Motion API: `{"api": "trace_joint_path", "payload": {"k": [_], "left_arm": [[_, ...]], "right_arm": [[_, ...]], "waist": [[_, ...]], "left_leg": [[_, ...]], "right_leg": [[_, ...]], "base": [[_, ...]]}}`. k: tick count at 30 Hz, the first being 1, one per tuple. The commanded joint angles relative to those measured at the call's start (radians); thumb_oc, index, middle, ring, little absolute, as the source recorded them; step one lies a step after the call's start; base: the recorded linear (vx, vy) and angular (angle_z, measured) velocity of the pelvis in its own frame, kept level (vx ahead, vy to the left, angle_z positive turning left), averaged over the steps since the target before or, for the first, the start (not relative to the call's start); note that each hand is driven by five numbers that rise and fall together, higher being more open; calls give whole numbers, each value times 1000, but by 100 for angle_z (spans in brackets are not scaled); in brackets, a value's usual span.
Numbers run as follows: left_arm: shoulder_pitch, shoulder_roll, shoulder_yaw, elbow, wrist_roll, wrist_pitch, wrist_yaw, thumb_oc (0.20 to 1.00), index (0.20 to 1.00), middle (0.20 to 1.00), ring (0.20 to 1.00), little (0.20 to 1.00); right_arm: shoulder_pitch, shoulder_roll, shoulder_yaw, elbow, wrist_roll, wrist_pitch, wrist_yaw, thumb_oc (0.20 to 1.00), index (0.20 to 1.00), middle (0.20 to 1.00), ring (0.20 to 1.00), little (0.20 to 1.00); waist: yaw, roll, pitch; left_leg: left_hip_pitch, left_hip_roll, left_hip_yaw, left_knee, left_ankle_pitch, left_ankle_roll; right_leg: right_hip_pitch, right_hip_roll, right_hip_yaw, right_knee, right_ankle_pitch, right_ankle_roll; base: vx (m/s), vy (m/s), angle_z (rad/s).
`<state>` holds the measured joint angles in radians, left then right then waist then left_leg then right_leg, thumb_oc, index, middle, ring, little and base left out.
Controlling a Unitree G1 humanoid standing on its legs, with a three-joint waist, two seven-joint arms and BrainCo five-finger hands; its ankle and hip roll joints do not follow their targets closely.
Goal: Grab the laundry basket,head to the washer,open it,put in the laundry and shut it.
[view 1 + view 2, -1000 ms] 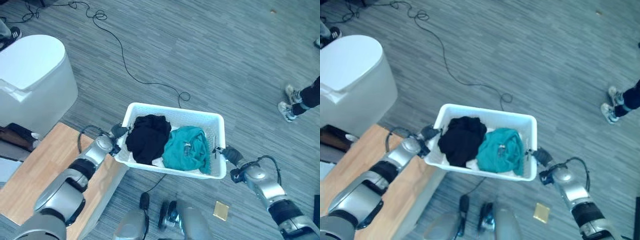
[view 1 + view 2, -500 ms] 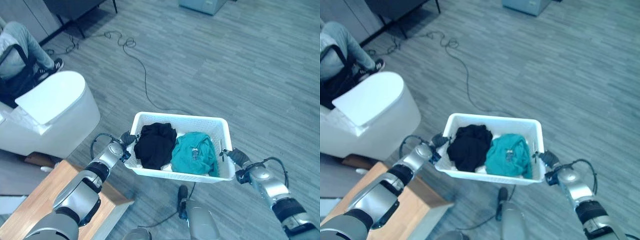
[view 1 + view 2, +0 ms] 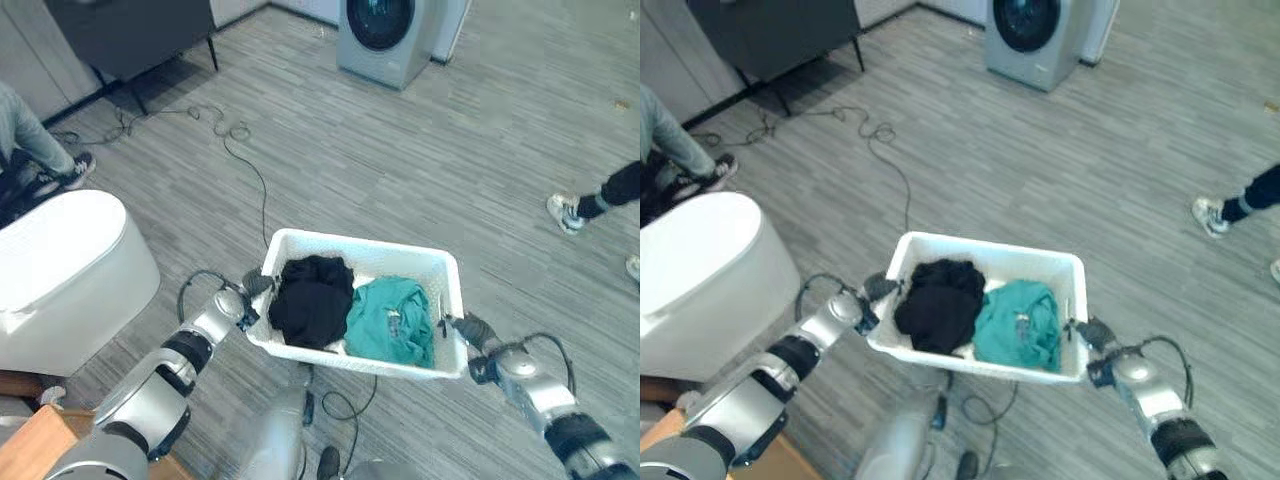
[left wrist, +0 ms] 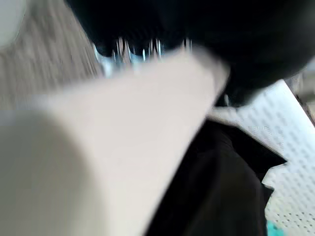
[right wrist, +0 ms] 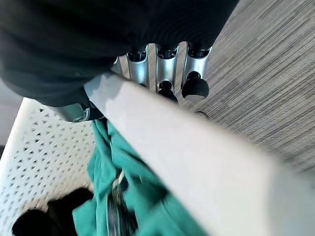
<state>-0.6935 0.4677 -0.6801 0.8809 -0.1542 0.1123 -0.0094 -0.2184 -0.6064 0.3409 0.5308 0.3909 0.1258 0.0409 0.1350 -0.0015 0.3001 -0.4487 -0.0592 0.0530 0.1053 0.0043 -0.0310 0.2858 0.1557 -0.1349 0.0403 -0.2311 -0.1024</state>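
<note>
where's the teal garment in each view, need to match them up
Left eye view: teal garment in the right half of the white laundry basket, beside the black garment.
Right eye view: same spot, right half of the basket.
Left wrist view: a sliver at the frame's edge.
Right wrist view: close up, under the basket rim.
Shared landmark: the black garment next to it.

Left hand (image 3: 256,287) and right hand (image 3: 462,326) (fingers curled) apart.
</note>
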Motion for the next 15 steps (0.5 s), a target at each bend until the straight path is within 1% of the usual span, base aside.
{"api": "trace_joint_path", "payload": {"k": [1, 2, 3, 4, 5, 6, 7, 8, 9, 10, 11, 12, 13, 14, 15], "left_arm": [[-118, 35, 44, -70, 2, -61, 26, 200, 200, 200, 200, 200], [-105, 50, 53, -72, -2, -59, 23, 200, 200, 200, 200, 200], [-66, 71, 79, -95, -6, -55, 16, 200, 200, 200, 200, 200], [-65, 71, 79, -96, -6, -54, 16, 200, 200, 200, 200, 200], [-52, 69, 88, -106, -8, -55, 19, 200, 200, 200, 200, 200], [-39, 75, 106, -104, -8, -51, 29, 200, 200, 200, 200, 200], [-38, 75, 107, -104, -8, -50, 29, 200, 200, 200, 200, 200], [-37, 78, 112, -106, -6, -48, 31, 200, 200, 200, 200, 200], [-39, 76, 112, -103, -5, -46, 31, 200, 200, 200, 200, 200], [-36, 77, 112, -105, -4, -44, 29, 200, 200, 200, 200, 200], [-28, 83, 120, -108, -3, -43, 30, 200, 200, 200, 200, 200], [-26, 83, 120, -109, -3, -43, 30, 200, 200, 200, 200, 200], [-23, 84, 125, -110, -6, -45, 31, 200, 200, 200, 200, 200], [-29, 82, 127, -105, -1, -48, 36, 200, 200, 200, 200, 200], [-35, 81, 128, -98, 5, -49, 40, 200, 200, 200, 200, 200]], "right_arm": [[-44, -17, -78, -49, 8, -72, -8, 200, 200, 200, 200, 200], [-52, -1, -73, -46, -5, -69, 1, 200, 200, 200, 200, 200], [-59, 27, -78, -35, -30, -57, 14, 200, 200, 200, 200, 200], [-59, 27, -78, -35, -30, -57, 14, 200, 200, 200, 200, 200], [-59, 34, -82, -41, -41, -57, 9, 200, 200, 200, 200, 200], [-57, 47, -87, -50, -59, -53, 11, 200, 200, 200, 200, 200], [-58, 47, -86, -51, -59, -52, 11, 200, 200, 200, 200, 200], [-55, 44, -91, -54, -65, -53, 11, 200, 200, 200, 200, 200], [-52, 38, -96, -55, -63, -55, 11, 200, 200, 200, 200, 200], [-42, 32, -104, -58, -61, -53, 12, 200, 200, 200, 200, 200], [-28, 15, -117, -65, -53, -55, 14, 200, 200, 200, 200, 200], [-26, 15, -117, -66, -53, -54, 14, 200, 200, 200, 200, 200], [-14, 4, -125, -77, -48, -56, 16, 200, 200, 200, 200, 200], [-7, -3, -131, -81, -39, -57, 17, 200, 200, 200, 200, 200], [1, -12, -137, -88, -36, -55, 19, 200, 200, 200, 200, 200]], "waist": [[22, -48, -101], [31, -56, -118], [24, -61, -112], [26, -58, -115], [8, -41, -102], [-26, 0, -93], [-29, -5, -90], [-47, 1, -80], [-65, 5, -75], [-81, 8, -74], [-105, -5, -77], [-107, -3, -75], [-119, -10, -77], [-132, -17, -76], [-141, -20, -75]], "left_leg": [[131, 0, -20, -18, 153, 53], [146, -5, -29, -1, 134, 70], [218, -11, -18, 15, 85, 105], [215, -7, -17, 14, 87, 104], [251, 9, -4, 22, 68, 108], [328, 38, 0, 7, 34, 117], [329, 31, -1, 8, 33, 118], [368, 27, -5, -2, 18, 119], [399, 23, -16, -8, 4, 114], [417, 23, -31, -8, -8, 108], [449, 10, -51, -7, -41, 95], [455, 13, -53, -7, -45, 94], [478, 8, -62, -11, -66, 81], [497, 5, -75, -14, -90, 70], [514, 3, -84, -14, -111, 63]], "right_leg": [[-70, -72, 143, 183, 37, 147], [-100, -80, 143, 270, 94, 188], [-197, -135, 118, 541, 315, 309], [-201, -132, 120, 540, 319, 308], [-244, -163, 73, 654, 381, 323], [-333, -207, 0, 756, 347, 294], [-334, -214, -1, 766, 339, 294], [-376, -242, -19, 766, 301, 278], [-416, -253, -39, 713, 262, 260], [-438, -248, -51, 652, 241, 248], [-473, -242, -36, 462, 205, 236], [-463, -239, -40, 455, 203, 235], [-471, -248, -28, 308, 203, 236], [-484, -256, -3, 164, 229, 247], [-492, -266, 25, 72, 258, 258]], "base": [[700, 44, -70], [805, 123, -14], [509, 111, -15], [502, 133, -22], [463, 147, -68], [468, 141, -42], [446, 115, -12], [317, 18, 33], [454, -1, 39], [602, -125, 51], [451, -127, 66], [482, -179, 72], [357, -168, 60], [479, -233, 35], [474, -229, 42]]}}
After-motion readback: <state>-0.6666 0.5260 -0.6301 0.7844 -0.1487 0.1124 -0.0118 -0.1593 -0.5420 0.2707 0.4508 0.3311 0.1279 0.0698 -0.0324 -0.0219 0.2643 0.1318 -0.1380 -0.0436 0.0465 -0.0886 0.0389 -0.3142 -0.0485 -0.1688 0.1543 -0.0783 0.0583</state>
